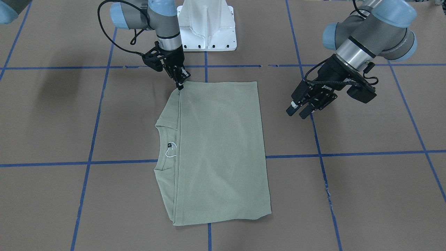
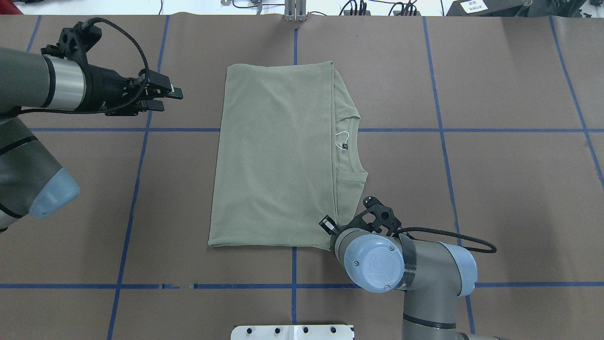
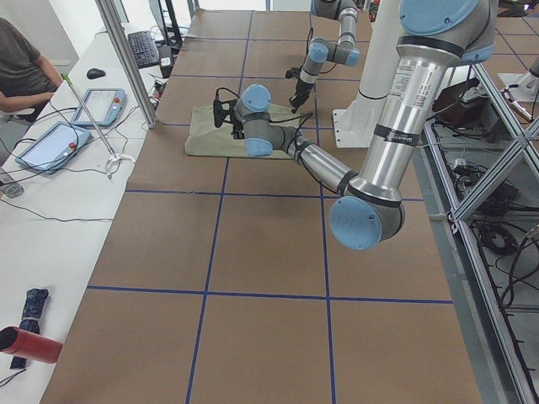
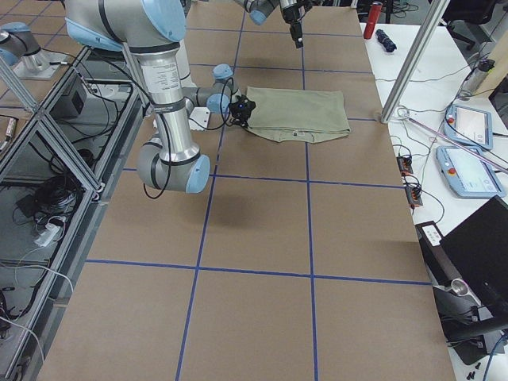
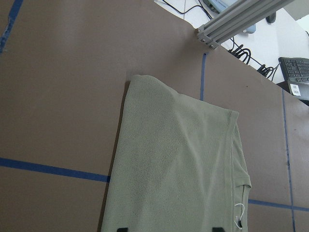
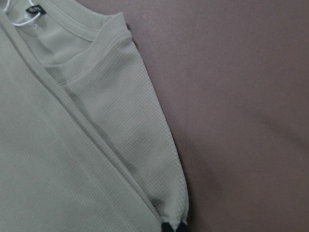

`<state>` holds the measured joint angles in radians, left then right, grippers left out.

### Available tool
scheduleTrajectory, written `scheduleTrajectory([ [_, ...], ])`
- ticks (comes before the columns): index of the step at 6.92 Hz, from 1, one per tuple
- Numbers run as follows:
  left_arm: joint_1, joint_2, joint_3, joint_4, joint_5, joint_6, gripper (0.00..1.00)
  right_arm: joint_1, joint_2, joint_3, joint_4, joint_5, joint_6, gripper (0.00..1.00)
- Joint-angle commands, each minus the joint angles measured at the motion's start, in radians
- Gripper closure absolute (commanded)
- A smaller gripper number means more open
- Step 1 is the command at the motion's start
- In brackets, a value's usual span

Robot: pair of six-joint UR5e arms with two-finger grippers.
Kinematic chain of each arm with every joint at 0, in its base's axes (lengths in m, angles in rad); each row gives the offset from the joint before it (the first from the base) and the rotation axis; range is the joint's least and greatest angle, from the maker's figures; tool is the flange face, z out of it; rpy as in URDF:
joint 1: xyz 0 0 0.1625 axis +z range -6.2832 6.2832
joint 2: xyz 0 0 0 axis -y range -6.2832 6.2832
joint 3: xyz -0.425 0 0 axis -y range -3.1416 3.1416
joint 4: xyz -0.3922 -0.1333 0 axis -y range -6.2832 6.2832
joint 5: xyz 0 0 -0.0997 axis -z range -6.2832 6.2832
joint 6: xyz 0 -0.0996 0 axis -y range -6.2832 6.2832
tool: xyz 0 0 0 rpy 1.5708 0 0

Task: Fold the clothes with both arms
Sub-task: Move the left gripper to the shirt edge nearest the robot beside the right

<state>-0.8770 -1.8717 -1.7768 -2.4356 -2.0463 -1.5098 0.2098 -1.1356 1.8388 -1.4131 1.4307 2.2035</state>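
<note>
The sage-green shirt (image 1: 219, 150) lies flat on the brown table, folded into a rectangle, with the neck and its black label (image 1: 169, 144) showing along one long side. It also shows in the overhead view (image 2: 273, 156). My right gripper (image 1: 180, 84) is shut on the shirt's near corner beside the shoulder. The right wrist view shows its tips (image 6: 174, 226) pinching the fabric edge. My left gripper (image 1: 297, 113) is open and empty, hovering off the shirt's other side (image 2: 170, 100). The left wrist view (image 5: 170, 228) shows the tips wide apart above the shirt (image 5: 178, 169).
The white pedestal base (image 1: 207, 26) stands at the robot's edge of the table. Blue tape lines (image 1: 348, 153) cross the brown surface. A side table with tablets (image 3: 50, 143), a metal post (image 3: 126, 59) and a seated person (image 3: 21, 67) lies beyond the far edge.
</note>
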Motion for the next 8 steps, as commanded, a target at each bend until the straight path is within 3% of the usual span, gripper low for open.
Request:
scheduleTrajectory([
  [1, 0.034, 0.017, -0.006, 0.0, 0.005, -0.025, 0.34, 0.011, -0.012, 0.052, -0.007, 0.008, 0.001, 1.0],
  [2, 0.144, 0.025, -0.028, 0.001, 0.112, -0.132, 0.34, 0.013, -0.029, 0.08, -0.01, 0.022, 0.002, 1.0],
  [3, 0.311, 0.055, -0.061, 0.006, 0.306, -0.226, 0.34, 0.014, -0.054, 0.103, -0.01, 0.024, 0.002, 1.0],
  [5, 0.584, 0.074, -0.151, 0.172, 0.551, -0.395, 0.35, 0.01, -0.092, 0.137, -0.009, 0.025, 0.004, 1.0],
  [6, 0.669, 0.074, -0.191, 0.279, 0.624, -0.444, 0.35, 0.007, -0.093, 0.137, -0.009, 0.025, 0.007, 1.0],
  [8, 0.691, 0.075, -0.191, 0.381, 0.658, -0.455, 0.36, 0.005, -0.092, 0.134, -0.009, 0.027, 0.004, 1.0],
])
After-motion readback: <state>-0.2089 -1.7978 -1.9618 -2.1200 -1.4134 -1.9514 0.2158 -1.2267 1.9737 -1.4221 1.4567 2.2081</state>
